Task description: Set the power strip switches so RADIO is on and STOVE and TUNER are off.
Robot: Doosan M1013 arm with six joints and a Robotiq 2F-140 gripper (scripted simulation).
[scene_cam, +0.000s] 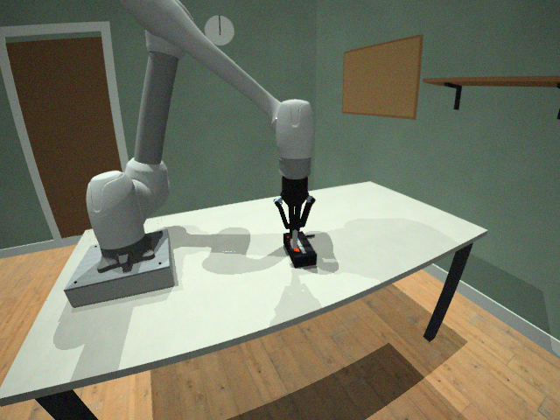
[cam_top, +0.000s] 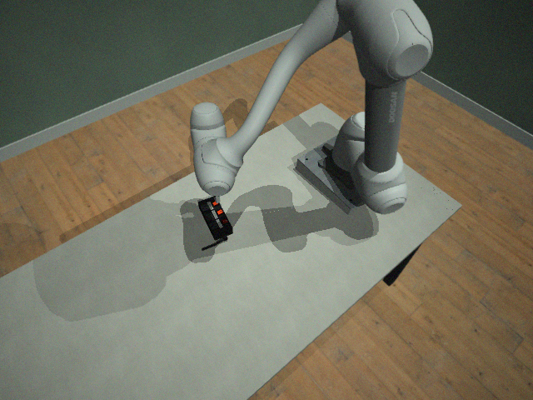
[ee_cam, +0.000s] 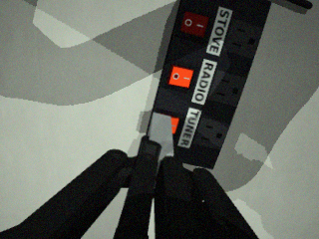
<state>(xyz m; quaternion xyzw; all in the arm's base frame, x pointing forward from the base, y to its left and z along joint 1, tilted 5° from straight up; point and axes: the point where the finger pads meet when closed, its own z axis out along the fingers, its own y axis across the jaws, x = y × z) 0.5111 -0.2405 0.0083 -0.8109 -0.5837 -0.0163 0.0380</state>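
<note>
A black rectangular plastic power strip (ee_cam: 210,80) lay flat, face up, on the pale grey desk (cam_top: 215,327), a short black cord stub (cam_top: 213,243) jutting from one end. The grey arm's black two-fingered claw (ee_cam: 159,134) pointed straight down over it, clenched tight with nothing between its fingers. Its pale fingertips sat against the bright orange TUNER switch (ee_cam: 174,125) at the strip's near end; whether they pressed it could not be told. The middle RADIO switch (ee_cam: 179,79) glowed the same bright orange. The far STOVE switch (ee_cam: 195,24) showed dark red. The arm's grey base plate (scene_cam: 118,276) stood well apart at the desk's other end.
</note>
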